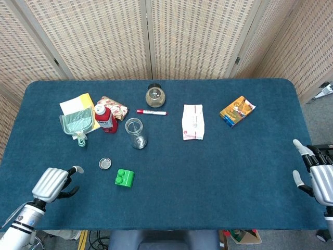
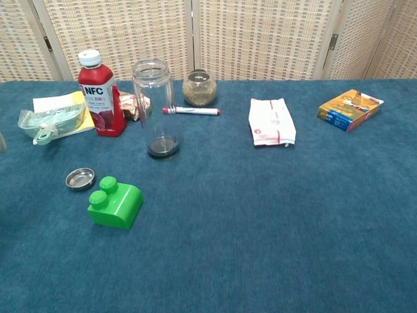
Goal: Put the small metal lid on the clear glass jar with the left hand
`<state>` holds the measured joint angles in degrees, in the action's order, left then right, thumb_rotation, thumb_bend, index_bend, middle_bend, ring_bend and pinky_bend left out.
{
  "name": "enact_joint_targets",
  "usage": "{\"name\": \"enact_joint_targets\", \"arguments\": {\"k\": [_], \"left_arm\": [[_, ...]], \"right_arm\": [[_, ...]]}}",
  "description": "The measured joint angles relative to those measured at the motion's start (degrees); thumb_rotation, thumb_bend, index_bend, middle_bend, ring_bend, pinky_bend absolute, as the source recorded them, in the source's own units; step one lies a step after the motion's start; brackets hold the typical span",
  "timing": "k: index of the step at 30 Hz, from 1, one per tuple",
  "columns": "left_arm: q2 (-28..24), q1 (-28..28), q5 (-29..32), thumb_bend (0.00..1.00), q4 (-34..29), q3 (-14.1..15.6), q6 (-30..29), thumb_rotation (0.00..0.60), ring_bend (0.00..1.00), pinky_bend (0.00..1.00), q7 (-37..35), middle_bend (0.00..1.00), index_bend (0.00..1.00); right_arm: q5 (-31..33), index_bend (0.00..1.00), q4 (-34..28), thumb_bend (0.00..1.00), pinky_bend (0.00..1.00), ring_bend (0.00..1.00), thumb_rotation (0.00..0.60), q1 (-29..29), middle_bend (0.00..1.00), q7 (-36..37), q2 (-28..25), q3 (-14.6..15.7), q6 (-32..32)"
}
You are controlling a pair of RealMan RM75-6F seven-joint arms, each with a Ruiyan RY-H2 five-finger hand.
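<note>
A table [image 1: 250, 172] covered in dark blue felt fills the scene — behind its far edge stands a folding screen [image 1: 104, 36] of pale woven panels in light frames, with grey floor [image 1: 318, 112] beyond one corner.
</note>
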<state>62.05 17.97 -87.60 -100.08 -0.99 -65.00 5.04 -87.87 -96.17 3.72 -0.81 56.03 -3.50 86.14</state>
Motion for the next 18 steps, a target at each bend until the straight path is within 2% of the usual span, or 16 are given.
{"name": "enact_joint_targets", "arguments": {"k": [10,18], "left_arm": [[-0.06,5.20,7.96,0.32,-0.23,0.56,10.83,0.600,0.95,1.00,3.54,1.00,0.23],[1.49,8.50,12.35,0.32,0.02,0.91,16.08,0.600,0.95,1.00,6.61,1.00,0.23]], "right_arm": [[0.01,0.05,-0.11,0.44,0.28,0.11,0.600,-0.02,0.20,-0.27,0.21,0.12,-0.12],[0.07,0.05,-0.19,0.44,0.28,0.12,0.600,-0.20,0.20,-0.29,0.10,0.23,-0.05]]}}
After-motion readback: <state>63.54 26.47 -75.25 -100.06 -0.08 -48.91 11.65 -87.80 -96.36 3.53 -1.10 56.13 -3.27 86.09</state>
